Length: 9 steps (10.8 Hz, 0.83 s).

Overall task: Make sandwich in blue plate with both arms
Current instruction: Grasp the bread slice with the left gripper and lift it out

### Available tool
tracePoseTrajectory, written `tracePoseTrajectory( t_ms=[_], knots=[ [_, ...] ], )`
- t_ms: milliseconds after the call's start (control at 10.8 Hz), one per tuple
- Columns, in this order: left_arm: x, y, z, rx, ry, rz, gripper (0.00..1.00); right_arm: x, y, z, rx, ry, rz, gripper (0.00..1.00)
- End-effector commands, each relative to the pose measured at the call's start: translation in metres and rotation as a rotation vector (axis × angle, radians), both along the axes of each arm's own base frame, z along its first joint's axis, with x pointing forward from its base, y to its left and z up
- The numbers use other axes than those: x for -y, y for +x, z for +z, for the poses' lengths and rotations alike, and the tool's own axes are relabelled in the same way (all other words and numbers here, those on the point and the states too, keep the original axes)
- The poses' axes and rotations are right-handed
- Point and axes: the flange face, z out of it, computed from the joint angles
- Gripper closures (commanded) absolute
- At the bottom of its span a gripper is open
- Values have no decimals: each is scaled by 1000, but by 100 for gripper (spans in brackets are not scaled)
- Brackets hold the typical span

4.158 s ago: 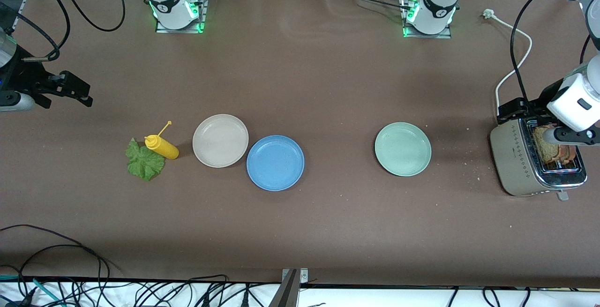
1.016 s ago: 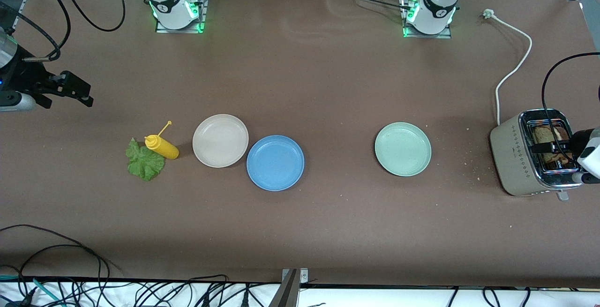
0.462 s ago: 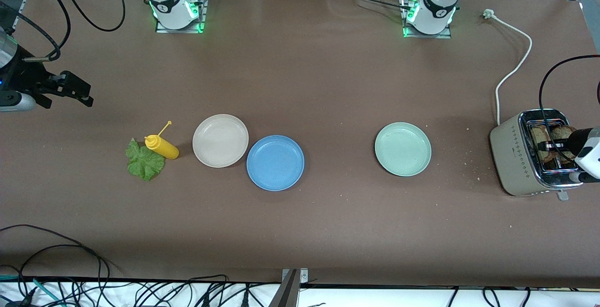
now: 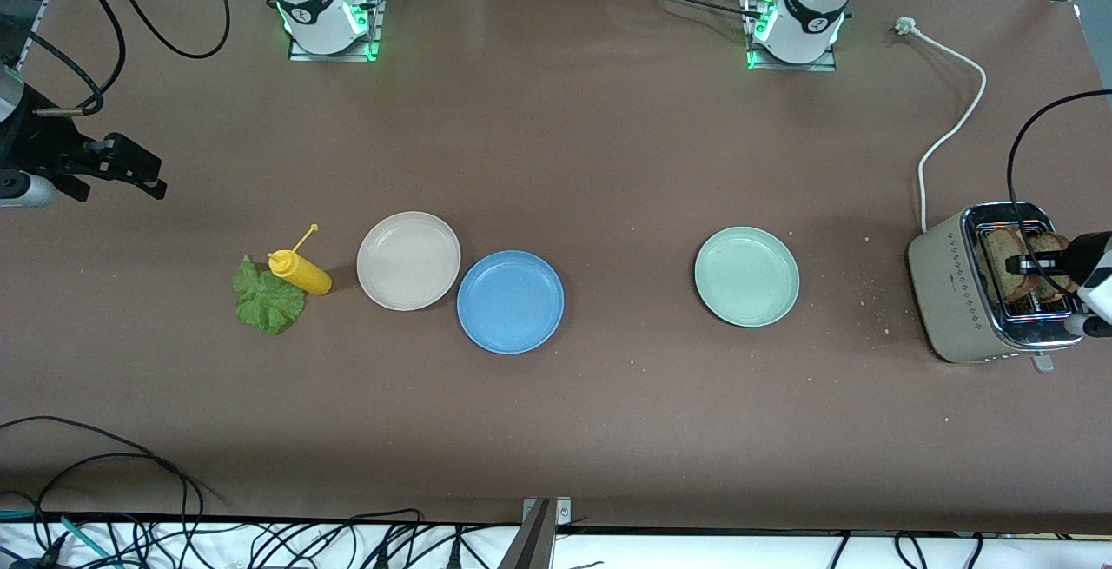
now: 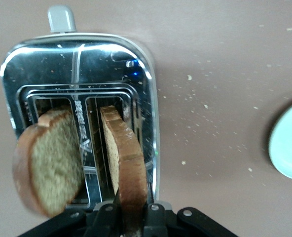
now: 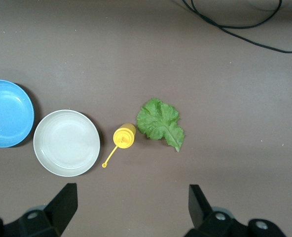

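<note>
Two toasted bread slices stand in the toaster (image 4: pixel 960 291) at the left arm's end of the table. My left gripper (image 4: pixel 1018 265) is shut on the slice (image 5: pixel 128 158) in the slot toward the mint-green plate, its own fingers at its edge (image 5: pixel 131 212). The other slice (image 5: pixel 50 163) leans loose in its slot. The blue plate (image 4: pixel 510 301) is empty, also in the right wrist view (image 6: pixel 8 113). The lettuce leaf (image 4: pixel 268 300) lies flat on the table (image 6: pixel 160 122). My right gripper (image 4: pixel 143 176) waits open and empty (image 6: pixel 132 200) above the right arm's end.
A beige plate (image 4: pixel 408 260) sits close to the blue plate. A yellow sauce bottle (image 4: pixel 300 272) stands beside the lettuce. A mint-green plate (image 4: pixel 746 275) sits between the blue plate and the toaster. The toaster's white cord (image 4: pixel 951 130) runs toward the robots' bases. Crumbs lie near the toaster.
My left gripper has come down over the toaster and closed on one slice. Both slices now stand higher out of the slots. The right arm has hardly moved.
</note>
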Motion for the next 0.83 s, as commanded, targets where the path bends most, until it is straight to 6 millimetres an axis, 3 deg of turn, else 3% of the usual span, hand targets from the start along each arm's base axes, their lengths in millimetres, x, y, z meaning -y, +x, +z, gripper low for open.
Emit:
tracePoseTrajectory(
  t_ms=[0,185,370,647,739],
  knots=[
    [39,-8,91,11,-3,-51,100,2,0,2,-1,-3,-2,0],
    [75,-15,123,11,-22,-97,100,1,0,2,-1,-2,0,0],
    [128,-18,139,15,-21,-66,100,2,0,2,-1,-3,0,0],
    [240,-21,139,-9,-82,88,100,2,0,2,-1,-3,-2,0],
    [280,-21,128,-38,-124,131,100,2,0,2,-1,-3,-2,0]
  ],
)
